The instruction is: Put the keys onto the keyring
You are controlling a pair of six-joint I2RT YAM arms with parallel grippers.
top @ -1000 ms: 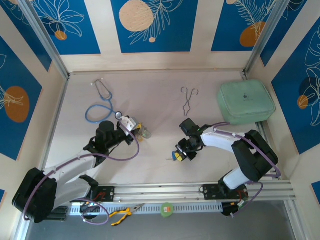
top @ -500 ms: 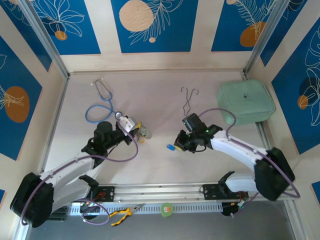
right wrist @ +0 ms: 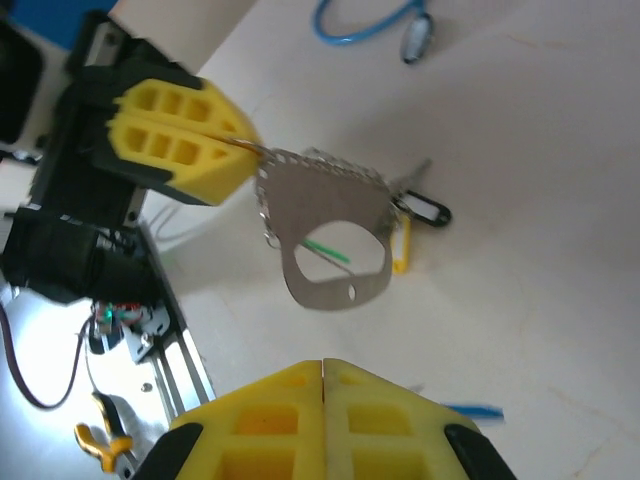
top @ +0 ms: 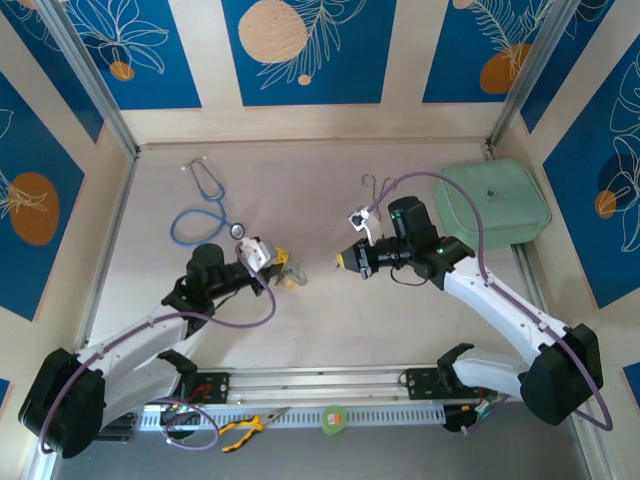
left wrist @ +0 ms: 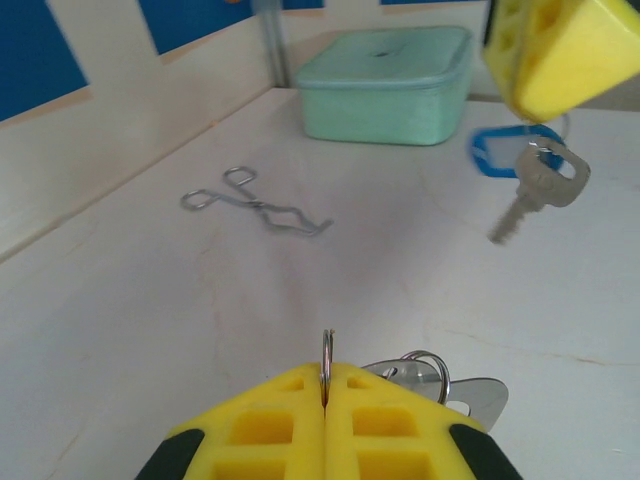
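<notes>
My left gripper [top: 282, 262] is shut on a thin wire ring of the keyring [left wrist: 326, 362], held well above the table. The keyring's silvery plate [right wrist: 330, 240] hangs below the left gripper's yellow fingers [right wrist: 180, 140], with a beaded chain, a green tab [right wrist: 325, 250] and a yellow tag [right wrist: 402, 250]. A black-headed key [right wrist: 424, 211] sits beside the plate; whether it is attached I cannot tell. My right gripper [top: 347, 260] faces the left one across a short gap, shut on the blue-headed key [left wrist: 532, 170], whose blade hangs down. The right jaws [right wrist: 322, 368] are pressed together.
Thin metal forceps [top: 377, 198] lie at the back centre. A mint-green case [top: 492, 203] sits at the back right. A blue-tubed stethoscope [top: 203, 205] lies at the back left. Yellow-handled pliers [top: 243, 430] rest below the table's front rail.
The right arm has lifted the blue-headed key off the table's front centre and swung it back toward the left gripper. The left gripper shifted slightly with the keyring.
</notes>
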